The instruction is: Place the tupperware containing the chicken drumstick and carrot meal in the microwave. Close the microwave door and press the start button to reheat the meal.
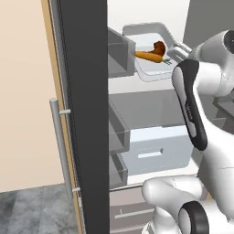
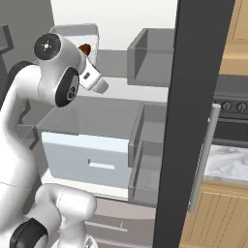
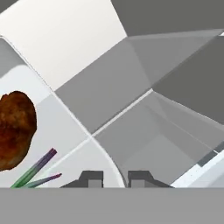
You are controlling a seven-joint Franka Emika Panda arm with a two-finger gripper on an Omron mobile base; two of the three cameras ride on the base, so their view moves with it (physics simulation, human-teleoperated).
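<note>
The translucent whitish-grey plastic tupperware tray is raised at the upper middle of the left base view, in front of the white arm's hand. Inside it lie the dark reddish-brown chicken drumstick and the slim orange carrot, touching each other.

In the hand view the gripper shows two dark fingers standing a narrow gap apart, with the tray's curved rim running down between them. The fingers are closed on this rim.

A tall dark door panel with a slim vertical grey handle stands edge-on at the left. Grey shelf bins sit just beside it.
</note>
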